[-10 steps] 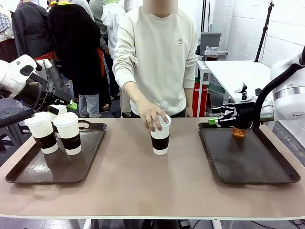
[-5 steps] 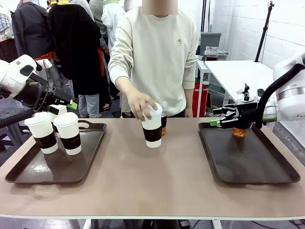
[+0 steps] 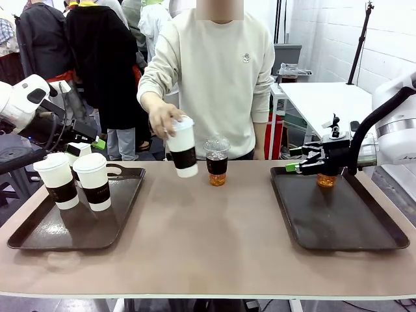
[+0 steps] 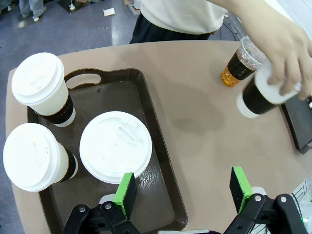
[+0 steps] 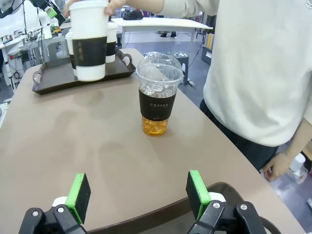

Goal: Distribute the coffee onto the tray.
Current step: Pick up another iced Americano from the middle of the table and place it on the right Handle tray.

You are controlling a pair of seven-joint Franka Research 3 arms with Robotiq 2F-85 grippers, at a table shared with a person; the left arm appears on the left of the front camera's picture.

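A person's hand holds a white lidded coffee cup [image 3: 182,147] with a brown sleeve in the air over the table's far side; it is also in the right wrist view [image 5: 89,41]. A clear dome-lidded cup of amber drink [image 3: 216,161] [image 5: 158,92] stands on the table beside it. Three white cups [image 4: 115,146] stand on the left tray [image 3: 123,214]. My left gripper [image 4: 183,190] hangs open above that tray's edge. My right gripper [image 5: 138,195] [image 3: 296,167] is open over the far corner of the right tray [image 3: 351,227], with nothing between its fingers. An amber cup [image 3: 325,181] shows partly behind it.
The person stands at the table's far edge, the other hand down at the side. The bare tabletop [image 3: 214,240] lies between the two trays. Other people stand behind at the left; a white table [image 3: 325,97] is at the back right.
The person lifted the white cup from the table's middle and carried it to the left, which uncovered the clear cup behind it. My right gripper shifted slightly; the left arm stayed still.
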